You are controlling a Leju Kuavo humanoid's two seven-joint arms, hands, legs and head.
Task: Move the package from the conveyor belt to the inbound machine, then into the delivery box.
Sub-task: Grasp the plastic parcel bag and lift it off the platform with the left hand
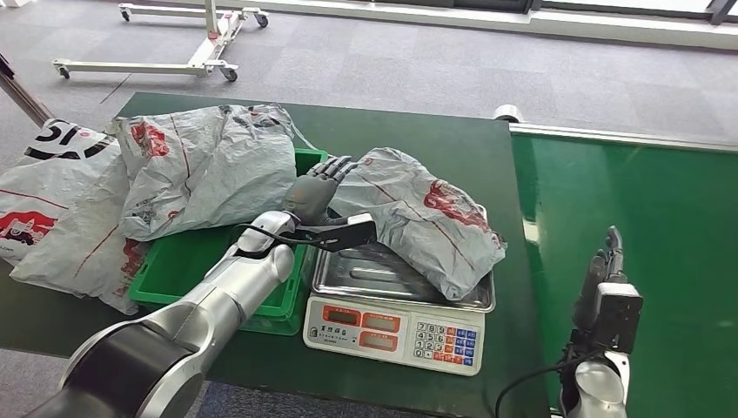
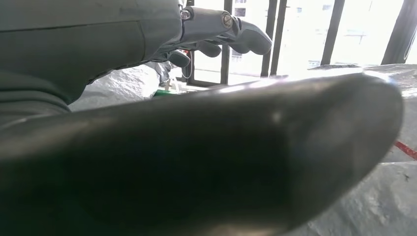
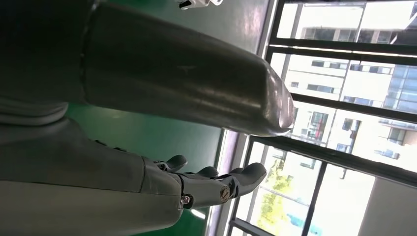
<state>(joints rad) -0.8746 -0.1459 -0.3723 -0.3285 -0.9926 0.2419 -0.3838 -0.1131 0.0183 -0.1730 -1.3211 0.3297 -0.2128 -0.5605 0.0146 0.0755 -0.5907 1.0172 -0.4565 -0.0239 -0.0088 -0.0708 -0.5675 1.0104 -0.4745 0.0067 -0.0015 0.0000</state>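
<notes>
Even daylight from above; wrist views show blown-out windows (image 3: pixel 344 98) and a blurred, dark near thumb (image 2: pixel 196 162).

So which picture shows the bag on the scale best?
The head view: the grey bag lies across the scale, beside the left robot hand. The left wrist view catches crinkled bits; the right wrist view none.

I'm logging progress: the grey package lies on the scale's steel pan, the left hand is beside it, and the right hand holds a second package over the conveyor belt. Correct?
Not quite. In the head view the right hand holds nothing: it hangs open over the bare conveyor belt. The rest stands: the grey package lies on the scale, the left hand beside it.
</notes>
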